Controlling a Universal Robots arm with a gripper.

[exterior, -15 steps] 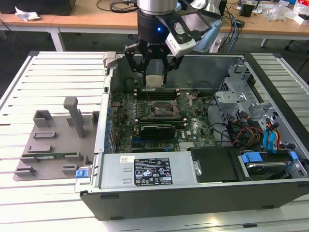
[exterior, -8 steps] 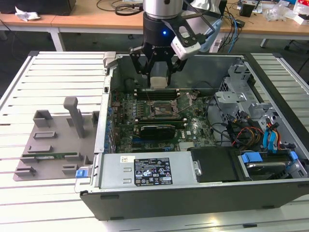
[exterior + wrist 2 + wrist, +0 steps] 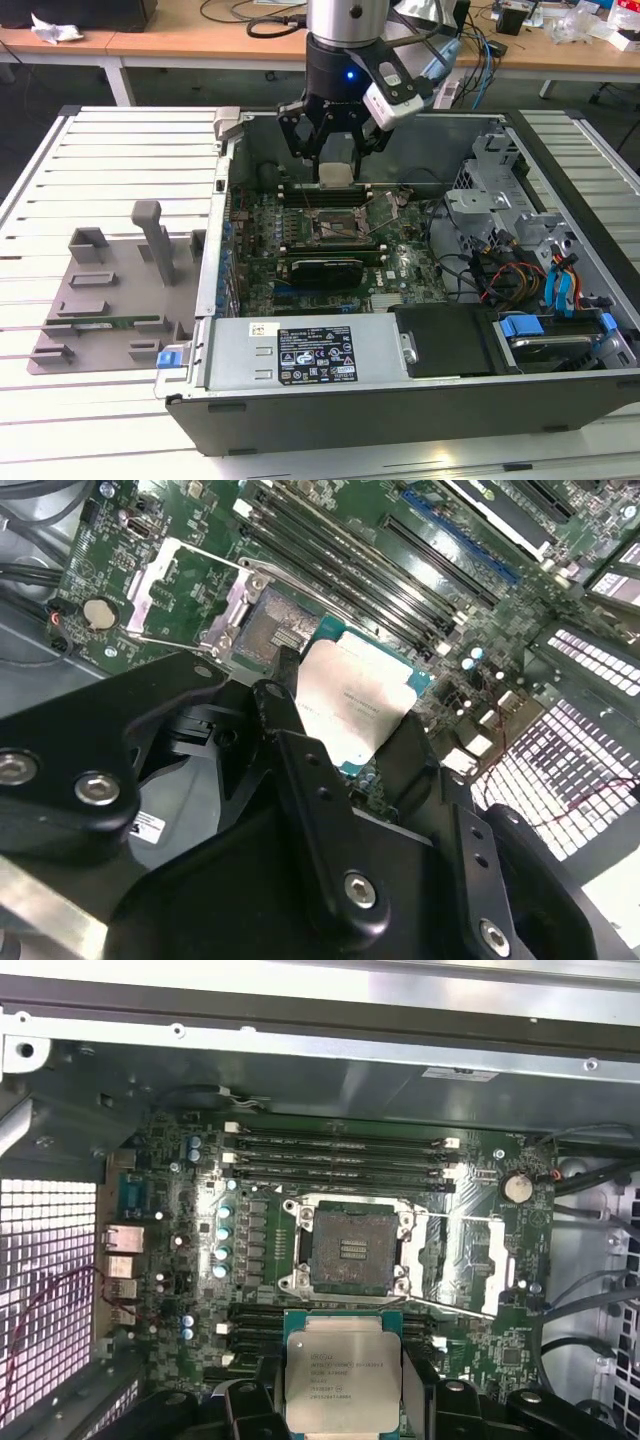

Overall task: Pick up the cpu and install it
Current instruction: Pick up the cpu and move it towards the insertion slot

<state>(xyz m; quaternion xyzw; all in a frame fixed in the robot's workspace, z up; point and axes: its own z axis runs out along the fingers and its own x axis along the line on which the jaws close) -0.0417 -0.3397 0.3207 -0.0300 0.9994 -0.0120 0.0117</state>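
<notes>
jaws closed on the cpu point(image 3: 336, 172), held level above the motherboard point(image 3: 402, 266). open socket point(image 3: 335, 228) sits at six o'clock from it in the exterior view, unoccupied.

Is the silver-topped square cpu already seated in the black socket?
No: the first wrist view shows the square black socket empty, the silver-topped cpu held apart from it.

The gripper point(image 3: 335, 168) is matt black, built of angular linked bars pinned with silver screws point(image 3: 360, 888), under a black collar point(image 3: 325, 70) with a small blue light point(image 3: 348, 74), a silver-grey cylinder point(image 3: 345, 18) above that, and a white-and-grey camera box point(image 3: 396, 90) with a dark face fixed beside the collar.
</notes>
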